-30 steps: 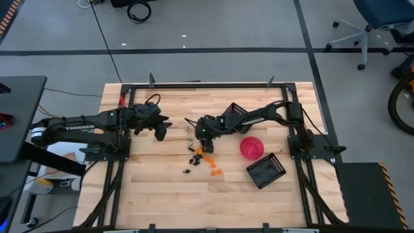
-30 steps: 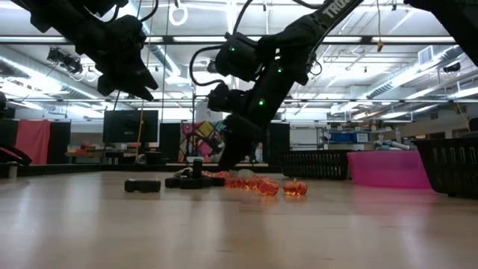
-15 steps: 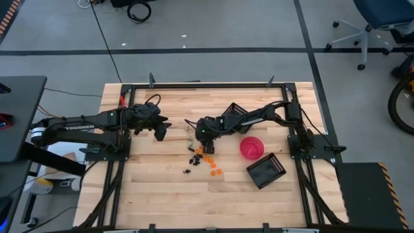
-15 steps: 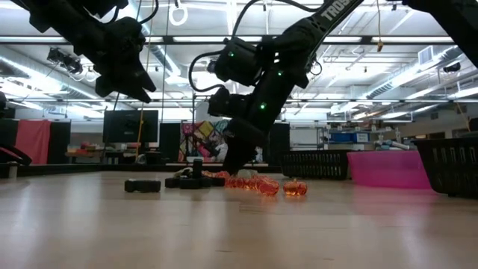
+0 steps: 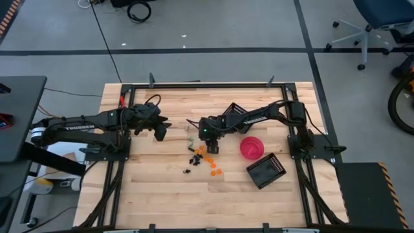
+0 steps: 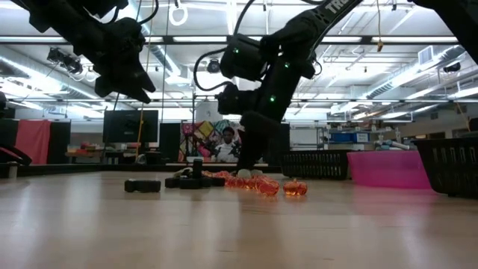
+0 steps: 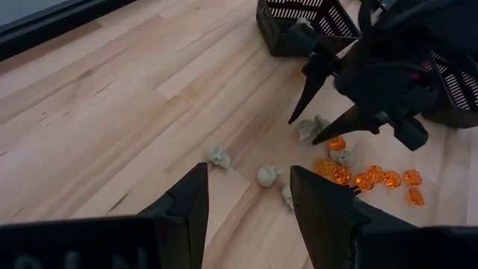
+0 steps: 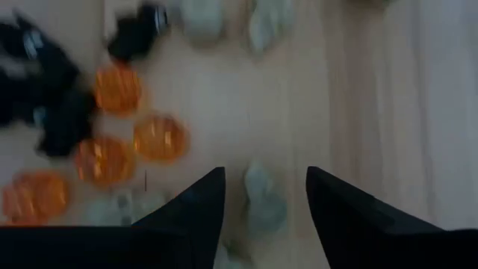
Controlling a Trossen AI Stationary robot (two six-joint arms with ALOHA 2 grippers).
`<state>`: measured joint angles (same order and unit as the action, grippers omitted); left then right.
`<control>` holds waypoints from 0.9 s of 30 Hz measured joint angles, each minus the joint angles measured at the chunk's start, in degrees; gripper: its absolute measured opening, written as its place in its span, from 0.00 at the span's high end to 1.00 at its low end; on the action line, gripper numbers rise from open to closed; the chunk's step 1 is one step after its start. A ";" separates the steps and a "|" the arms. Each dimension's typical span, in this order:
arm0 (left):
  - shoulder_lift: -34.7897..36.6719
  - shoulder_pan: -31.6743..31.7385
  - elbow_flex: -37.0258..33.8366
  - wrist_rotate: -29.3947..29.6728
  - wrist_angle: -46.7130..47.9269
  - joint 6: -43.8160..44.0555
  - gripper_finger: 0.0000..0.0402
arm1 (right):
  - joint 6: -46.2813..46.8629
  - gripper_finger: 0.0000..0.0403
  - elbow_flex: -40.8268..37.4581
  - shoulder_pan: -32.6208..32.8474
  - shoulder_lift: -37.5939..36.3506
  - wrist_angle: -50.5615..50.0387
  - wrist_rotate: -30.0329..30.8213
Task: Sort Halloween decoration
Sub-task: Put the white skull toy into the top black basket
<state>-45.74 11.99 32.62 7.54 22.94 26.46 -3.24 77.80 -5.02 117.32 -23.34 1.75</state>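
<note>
- The right pincer (image 8: 261,196) hung low over the worktop (image 5: 162,194), fingers spread, a pale trinket (image 8: 261,202) lying between them.
- Orange trinkets (image 8: 158,137) and black trinkets (image 8: 63,123) lay just beside.
- The left pincer (image 7: 246,198) waited spread, raised, well apart.

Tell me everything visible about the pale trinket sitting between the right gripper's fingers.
The pale trinket is a small whitish-grey lumpy piece, plastic by the look, its shape too blurred to name. It lies on the wooden table, in the gap of the right gripper, whose dark fingers stand open on either side without visibly touching it. Orange trinkets and black ones lie to one side; more pale ones lie farther ahead.
</note>
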 joint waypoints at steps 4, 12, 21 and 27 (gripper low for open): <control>-0.02 0.00 0.00 0.08 0.04 0.00 0.60 | -0.02 0.50 0.00 0.00 0.54 -0.77 -0.29; -0.02 0.00 0.00 0.08 0.04 -0.02 0.60 | -0.25 0.55 -1.68 0.00 0.55 2.06 -1.43; -0.02 0.00 0.00 0.04 0.04 0.00 0.60 | -1.39 0.69 -1.84 0.07 0.52 2.11 -0.69; -0.02 0.00 0.00 0.04 0.04 -0.02 0.60 | -1.32 0.77 -1.84 0.07 0.45 2.01 -0.70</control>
<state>-45.76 11.99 32.62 7.57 22.98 26.44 -4.56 75.96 -4.95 117.77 -21.33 1.06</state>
